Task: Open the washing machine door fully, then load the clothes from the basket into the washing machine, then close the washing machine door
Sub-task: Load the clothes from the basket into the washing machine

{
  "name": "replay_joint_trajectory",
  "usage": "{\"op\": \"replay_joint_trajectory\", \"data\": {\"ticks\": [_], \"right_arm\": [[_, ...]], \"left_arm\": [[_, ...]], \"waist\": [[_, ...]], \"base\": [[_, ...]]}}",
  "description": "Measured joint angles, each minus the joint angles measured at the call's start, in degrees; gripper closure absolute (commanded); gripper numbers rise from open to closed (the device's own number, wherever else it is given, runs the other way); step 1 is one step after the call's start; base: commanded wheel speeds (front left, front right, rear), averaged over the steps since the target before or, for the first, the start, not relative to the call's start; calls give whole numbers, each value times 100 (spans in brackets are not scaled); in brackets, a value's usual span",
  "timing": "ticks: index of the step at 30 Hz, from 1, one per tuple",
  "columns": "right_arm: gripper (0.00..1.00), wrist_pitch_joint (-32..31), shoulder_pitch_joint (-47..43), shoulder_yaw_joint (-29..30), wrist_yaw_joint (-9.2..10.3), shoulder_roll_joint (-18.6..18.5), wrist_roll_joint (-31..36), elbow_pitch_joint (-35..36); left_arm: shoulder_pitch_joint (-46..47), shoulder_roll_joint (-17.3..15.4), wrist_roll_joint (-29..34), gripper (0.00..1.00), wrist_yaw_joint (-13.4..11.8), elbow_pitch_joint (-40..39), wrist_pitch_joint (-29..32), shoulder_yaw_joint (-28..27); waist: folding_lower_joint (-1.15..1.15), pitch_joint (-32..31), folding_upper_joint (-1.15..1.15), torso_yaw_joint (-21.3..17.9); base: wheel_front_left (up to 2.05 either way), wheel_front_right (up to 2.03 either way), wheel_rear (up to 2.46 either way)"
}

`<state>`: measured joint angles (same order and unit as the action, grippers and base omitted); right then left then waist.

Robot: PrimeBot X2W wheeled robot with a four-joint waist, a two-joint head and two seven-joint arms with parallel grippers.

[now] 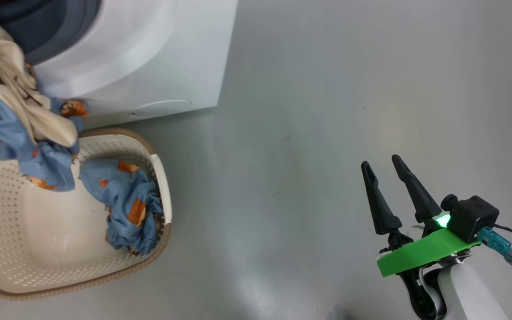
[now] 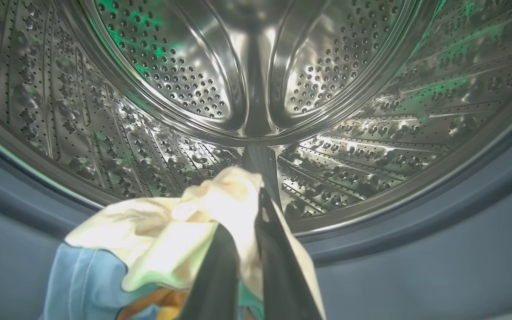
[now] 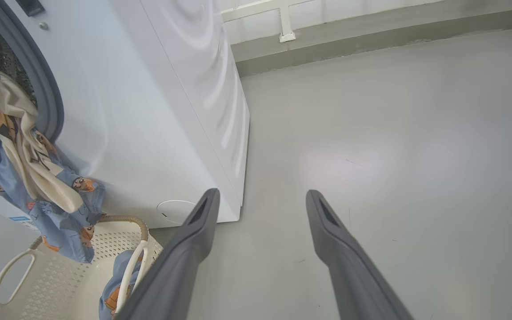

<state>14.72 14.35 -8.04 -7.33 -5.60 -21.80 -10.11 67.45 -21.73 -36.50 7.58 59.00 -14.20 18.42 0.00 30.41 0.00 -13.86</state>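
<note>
1. The washing machine [image 1: 158,53] stands open-mouthed.
2. The basket [image 1: 38,240] sits just before it, one blue piece [image 1: 127,209] inside.
3. The clothes [image 1: 20,115] hang at the drum [image 2: 256,66] mouth, pinched by the left gripper [image 2: 243,213].
4. The right gripper [image 1: 380,161] hangs spread, empty.

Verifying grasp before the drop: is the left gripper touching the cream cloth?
Touching. The left wrist view shows it: the left gripper is shut on the cream cloth, which bunches over and between its fingers.
</note>
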Motion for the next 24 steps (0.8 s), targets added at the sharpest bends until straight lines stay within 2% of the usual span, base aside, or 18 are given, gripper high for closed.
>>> {"op": "replay_joint_trajectory", "data": {"ticks": [6,10,14,18,21,24], "right_arm": [[0,0,15,-41,0,42,0,21],[0,0,28,-36,0,62,0,38],[0,0,141,-24,0,81,0,86],[0,0,154,-24,0,109,1,86],[0,0,206,-30,0,131,5,80],[0,0,227,-46,0,151,5,78]], "left_arm": [[460,-168,-57,100,0,260,7,267],[711,-280,49,100,0,53,-1,200],[917,-449,423,100,-85,-797,-24,-344],[877,-424,857,100,-134,-1458,-48,-886],[734,-353,1074,100,-120,-1437,-51,-1058],[558,-219,1134,100,-71,-1016,-49,-1066]], "waist": [[0,167,0,-131],[0,243,0,-156],[0,349,0,-160],[0,424,0,-151],[0,444,0,-133],[0,442,0,-120]], "base": [[0,0,0],[0,0,0],[0,0,0],[0,0,0],[0,0,0],[0,0,0]]}}
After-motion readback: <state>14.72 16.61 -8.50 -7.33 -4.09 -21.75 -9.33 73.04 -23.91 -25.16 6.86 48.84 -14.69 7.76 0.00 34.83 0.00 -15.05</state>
